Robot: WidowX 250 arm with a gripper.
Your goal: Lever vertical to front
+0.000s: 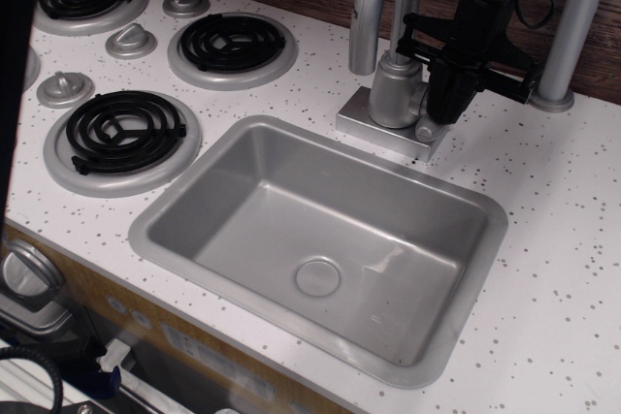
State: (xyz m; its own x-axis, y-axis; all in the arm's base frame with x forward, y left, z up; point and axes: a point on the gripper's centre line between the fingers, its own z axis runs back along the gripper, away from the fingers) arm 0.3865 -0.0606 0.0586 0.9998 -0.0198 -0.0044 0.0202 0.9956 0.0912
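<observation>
Lever (pixel 426 129) is seen at 6 o'clock below the gripper (pixel 448 94), tipped frontward; jaws' state cannot be told.

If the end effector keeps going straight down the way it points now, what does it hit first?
Probably the lever, just under the end effector, then the tap's base plate; depth is unclear from this single view.
</observation>
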